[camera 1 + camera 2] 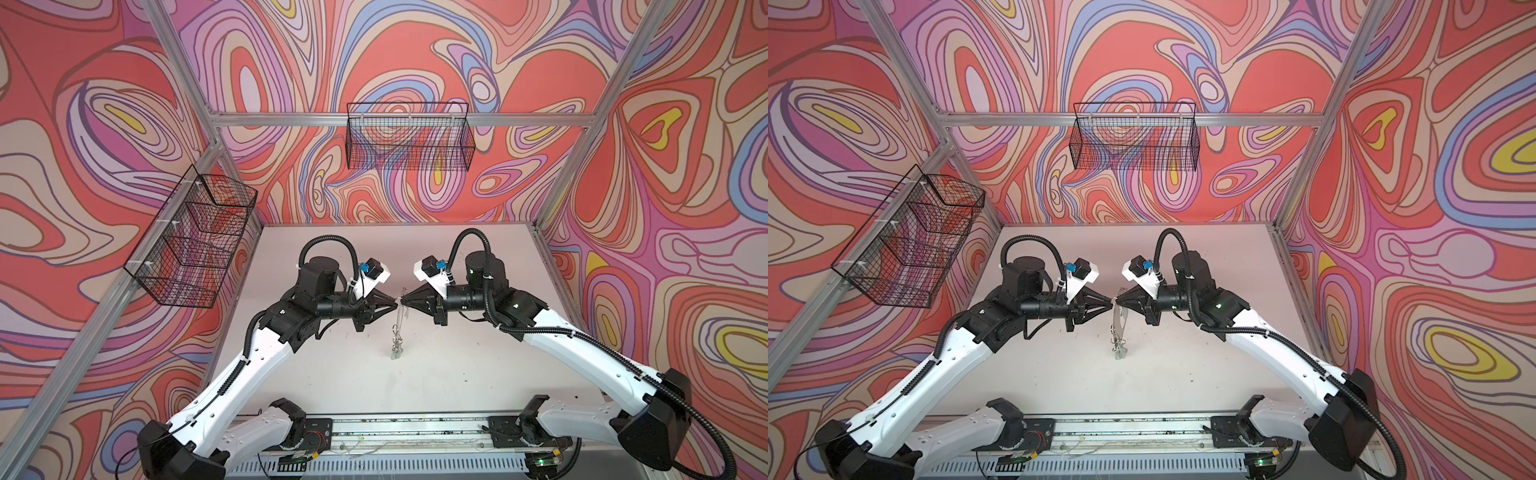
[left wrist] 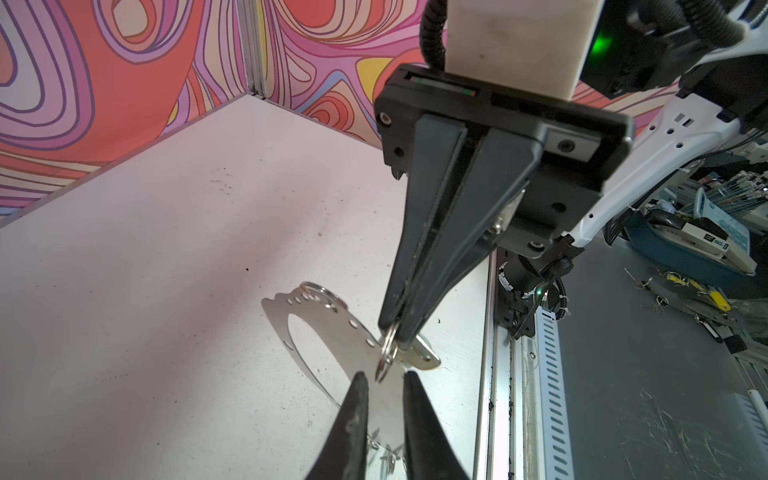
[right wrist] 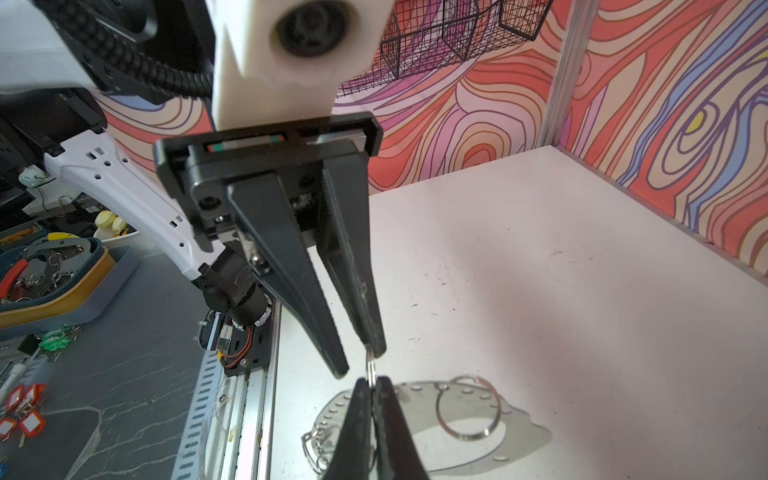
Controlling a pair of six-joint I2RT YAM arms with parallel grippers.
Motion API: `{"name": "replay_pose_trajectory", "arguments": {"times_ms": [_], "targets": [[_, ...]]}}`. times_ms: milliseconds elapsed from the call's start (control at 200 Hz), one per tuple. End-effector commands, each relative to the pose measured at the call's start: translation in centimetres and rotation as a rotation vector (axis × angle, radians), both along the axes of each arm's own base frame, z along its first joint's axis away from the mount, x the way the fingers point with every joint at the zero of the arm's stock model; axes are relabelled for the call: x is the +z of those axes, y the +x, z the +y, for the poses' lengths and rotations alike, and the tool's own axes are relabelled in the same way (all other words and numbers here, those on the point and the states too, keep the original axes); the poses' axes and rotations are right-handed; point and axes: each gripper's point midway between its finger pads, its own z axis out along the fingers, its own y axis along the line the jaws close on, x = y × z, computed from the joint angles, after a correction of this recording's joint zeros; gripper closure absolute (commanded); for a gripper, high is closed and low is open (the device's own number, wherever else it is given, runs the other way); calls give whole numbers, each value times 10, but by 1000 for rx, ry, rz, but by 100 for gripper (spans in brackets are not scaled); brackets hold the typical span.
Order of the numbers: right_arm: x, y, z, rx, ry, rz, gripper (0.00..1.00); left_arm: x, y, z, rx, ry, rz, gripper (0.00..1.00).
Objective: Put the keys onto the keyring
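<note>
This is a robotics lab test cell: two robot arms [image 1: 257, 357] stand on a rail [image 1: 415, 428] at a white table [image 1: 457, 353], boxed in by an aluminium frame [image 1: 291, 119], swirl-printed walls [image 1: 665, 166] and wire baskets [image 1: 409, 137]. Beside it, a dark workbench [image 3: 124, 374] carries a tray [image 3: 62, 303] of tools and loose red tags [image 3: 25, 415].

The keyring [image 1: 400, 318] hangs above the table [image 1: 332, 374], keys [image 1: 397, 353] at its 6 o'clock, left gripper [image 1: 395, 306] at 9 o'clock, right gripper [image 1: 405, 302] at 3 o'clock.
</note>
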Motion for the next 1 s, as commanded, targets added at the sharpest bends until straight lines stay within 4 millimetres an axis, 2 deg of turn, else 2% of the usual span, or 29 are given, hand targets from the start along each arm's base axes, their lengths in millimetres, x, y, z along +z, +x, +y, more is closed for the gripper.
{"name": "replay_pose_trajectory", "arguments": {"times_ms": [0,155,305,381,571,681,721,836,997], "targets": [[14,-6,5,43,28,-47,100,13,-2,0,-21,-27,-34,82],[13,-9,9,57,24,-46,100,13,0,0,-14,-25,-40,84],[12,-10,11,68,23,-43,100,16,-9,-4,-65,-57,-44,86],[12,-12,12,75,23,-41,100,17,-12,-4,-82,-68,-51,100],[13,-12,12,75,27,-46,100,17,-20,-7,-127,-89,-49,100],[16,-9,11,48,40,-42,100,15,-12,-6,-85,-86,-48,100],[19,-7,9,24,51,-47,92,20,-9,-6,-70,-105,-76,100],[28,-3,0,-52,103,-74,79,31,-4,-3,-19,-180,-130,100],[34,8,-17,-188,167,-89,73,49,3,3,66,-293,-201,100]]}}
